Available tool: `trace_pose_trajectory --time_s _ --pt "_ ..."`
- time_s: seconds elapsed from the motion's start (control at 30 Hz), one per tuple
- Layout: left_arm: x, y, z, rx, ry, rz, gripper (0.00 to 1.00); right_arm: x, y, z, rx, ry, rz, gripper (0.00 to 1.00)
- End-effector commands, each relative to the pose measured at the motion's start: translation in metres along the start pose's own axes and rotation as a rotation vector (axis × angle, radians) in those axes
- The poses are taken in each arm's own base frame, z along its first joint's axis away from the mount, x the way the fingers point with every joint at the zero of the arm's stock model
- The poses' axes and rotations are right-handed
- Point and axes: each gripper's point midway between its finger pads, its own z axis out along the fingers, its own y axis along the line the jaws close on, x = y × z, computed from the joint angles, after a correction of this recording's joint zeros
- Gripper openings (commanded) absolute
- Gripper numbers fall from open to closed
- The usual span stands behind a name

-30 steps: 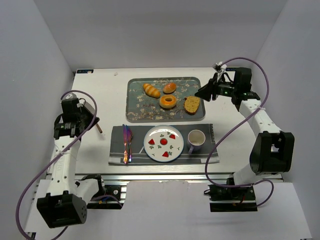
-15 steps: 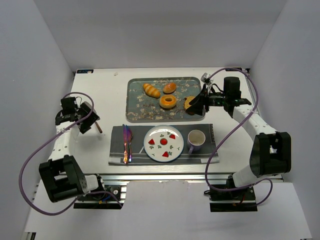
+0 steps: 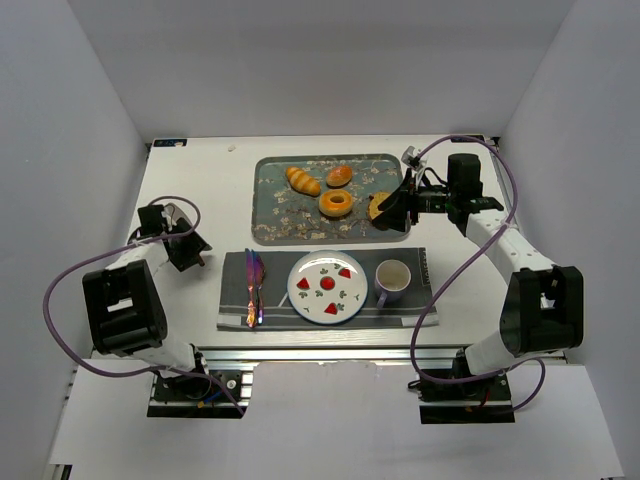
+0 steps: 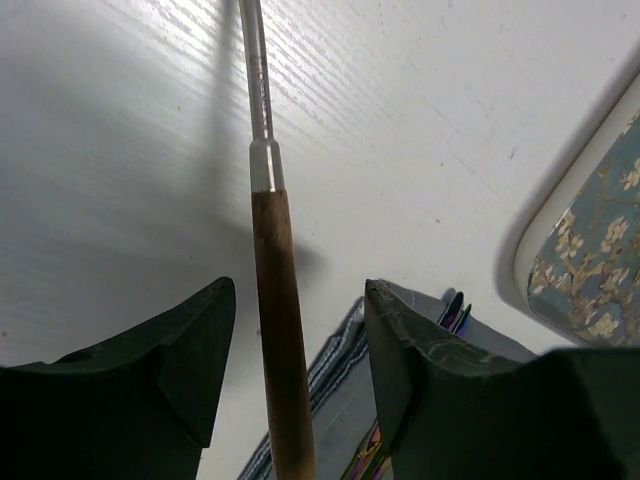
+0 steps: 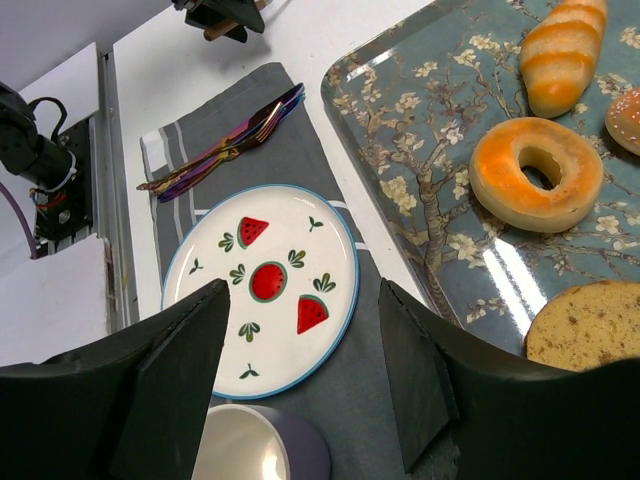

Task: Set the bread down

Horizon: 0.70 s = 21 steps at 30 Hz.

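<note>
Left of the scene, the left arm has reached down to the table since the earlier frames, while the right arm has hardly shifted. The left claw (image 3: 188,250) is spread, its fingers either side of a wooden-handled tool (image 4: 280,340) on the surface without pinching it.

The right claw (image 3: 386,212) is also spread and empty, hanging high above the bread slice (image 5: 585,325), which lies flat in the near right corner of the tray (image 3: 275,215). The slice looks light, soft and crumbly, so it probably wants a gentle pinch across its crust edges, not the middle.

A glazed ring bun (image 5: 537,172) sits just beside it, with a striped roll (image 5: 560,55) farther off. The plate (image 5: 280,210) is bare, between the mug (image 3: 392,280) on its right and the cutlery (image 3: 253,285) on its left.
</note>
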Motion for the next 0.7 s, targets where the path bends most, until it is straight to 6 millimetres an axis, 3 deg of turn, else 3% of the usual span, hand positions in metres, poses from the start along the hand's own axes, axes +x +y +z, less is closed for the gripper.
trace_pose_trajectory --time_s 0.0,0.2,0.53,0.67 --pt "-0.026 -0.01 0.003 0.026 -0.073 0.028 0.63 -0.013 0.011 -0.006 -0.013 -0.02 -0.053 0.67" --pt "-0.022 -0.005 0.009 0.014 -0.055 0.023 0.51 -0.014 0.008 -0.007 0.01 -0.013 -0.064 0.67" --pt "-0.019 0.004 -0.001 -0.019 -0.123 -0.003 0.5 -0.016 0.004 -0.008 0.019 -0.011 -0.06 0.68" --pt "-0.008 0.007 0.004 -0.008 -0.102 -0.029 0.49 -0.017 0.003 -0.008 0.019 -0.012 -0.06 0.68"
